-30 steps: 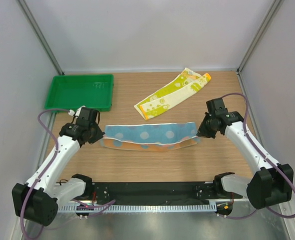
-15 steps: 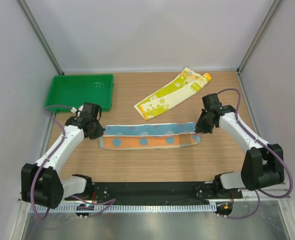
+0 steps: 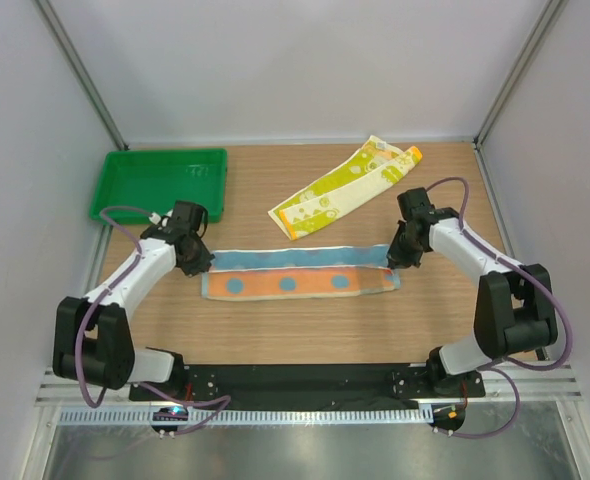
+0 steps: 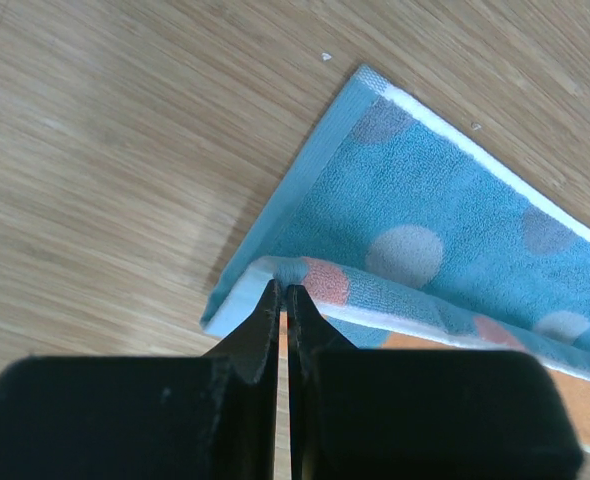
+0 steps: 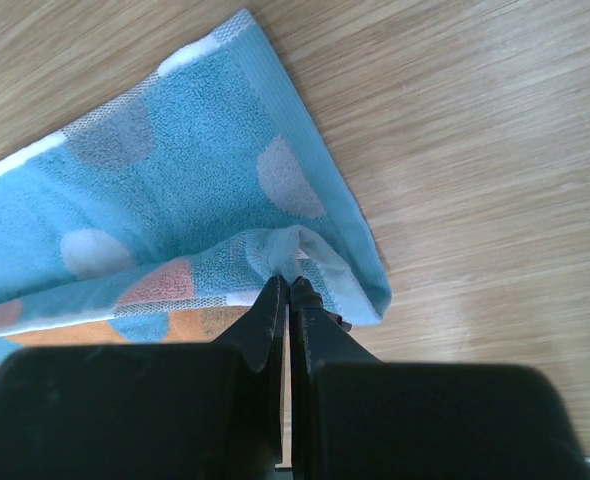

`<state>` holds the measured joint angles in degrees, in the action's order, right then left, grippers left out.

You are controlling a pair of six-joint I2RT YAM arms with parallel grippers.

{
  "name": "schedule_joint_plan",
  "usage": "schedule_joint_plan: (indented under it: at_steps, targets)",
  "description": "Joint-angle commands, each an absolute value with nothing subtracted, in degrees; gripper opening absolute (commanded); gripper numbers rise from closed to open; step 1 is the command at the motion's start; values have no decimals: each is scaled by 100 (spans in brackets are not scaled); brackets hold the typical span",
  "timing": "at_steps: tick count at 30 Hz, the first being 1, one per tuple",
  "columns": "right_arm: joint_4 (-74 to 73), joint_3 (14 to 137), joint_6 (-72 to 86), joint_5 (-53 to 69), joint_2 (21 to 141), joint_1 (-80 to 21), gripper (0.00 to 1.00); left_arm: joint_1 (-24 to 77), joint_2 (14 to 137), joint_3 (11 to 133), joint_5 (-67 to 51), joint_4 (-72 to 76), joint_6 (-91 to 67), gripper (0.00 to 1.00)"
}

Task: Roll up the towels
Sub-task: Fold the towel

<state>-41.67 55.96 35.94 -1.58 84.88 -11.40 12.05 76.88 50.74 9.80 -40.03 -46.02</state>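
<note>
A light blue towel with pale and orange dots lies lengthwise mid-table, its orange underside showing along the near half. My left gripper is shut on its left end; the left wrist view shows the pinched hem of the blue towel at the fingertips of the left gripper. At the other end my right gripper is shut on the towel's corner, and the right wrist view has the same towel bunched at the tips of the right gripper. A yellow-green and white towel with an orange edge lies flat behind.
A green plastic tray sits at the back left, just behind my left arm. Grey walls with metal posts close the table in on three sides. A black rail runs along the near edge between the arm bases.
Both grippers carried the towel's pinched edge away from the bases and lowered it; the lifted blue strip now lies farther back and flatter, folded over with the orange side exposed in front.
</note>
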Motion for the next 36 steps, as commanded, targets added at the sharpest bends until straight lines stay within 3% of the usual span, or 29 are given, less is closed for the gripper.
schedule_joint_plan:
  at_steps: [1, 19, 31, 36]
  targets:
    - [-3990, 5765, 3463, -237, 8709, -1116, 1, 1125, 7944, 5352, 844, -3762, -4588, 0]
    - [-4491, 6547, 3375, -158, 8639, -1099, 1, 1081, 7953, 5888, 650, -3920, -4474, 1]
    - [-4078, 6803, 3489, -79, 9668, -1020, 1, 871, 8903, 6161, 650, -3595, -4605, 0]
    - [-4051, 6768, 3445, -70, 9502, -923, 1, 852, 8518, 6003, 826, -3586, -4579, 0]
